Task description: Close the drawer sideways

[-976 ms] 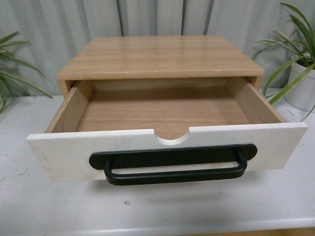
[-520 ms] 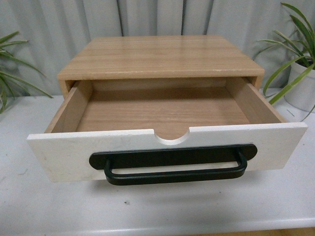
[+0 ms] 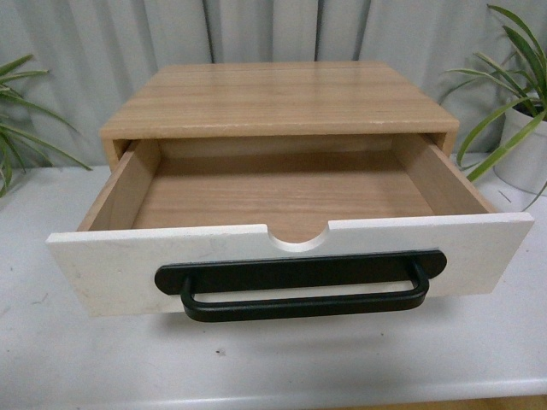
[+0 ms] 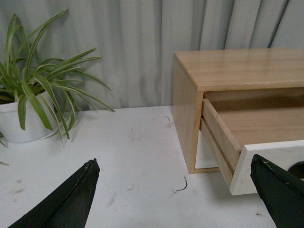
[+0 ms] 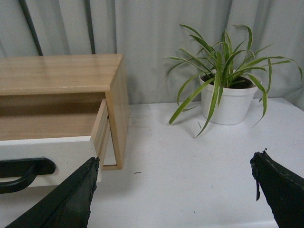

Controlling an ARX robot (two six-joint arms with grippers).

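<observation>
Up close, a left gripper (image 4: 173, 164) spread wide, holding nothing, over the white table (image 4: 133, 156) near the drawer's left corner. Same for the right gripper (image 5: 174, 160): spread wide, empty, near the other corner. Next, the drawer (image 3: 111, 269), sticking far out toward the front, with a black handle (image 3: 299, 286). Behind, its wooden box (image 3: 278, 98). Farther back, a leafy plant (image 5: 230, 102) on each side, then a grey curtain (image 3: 256, 30).

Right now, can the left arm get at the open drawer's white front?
Probably yes: the left gripper is open, the drawer shows close by one finger, with only bare table between.
</observation>
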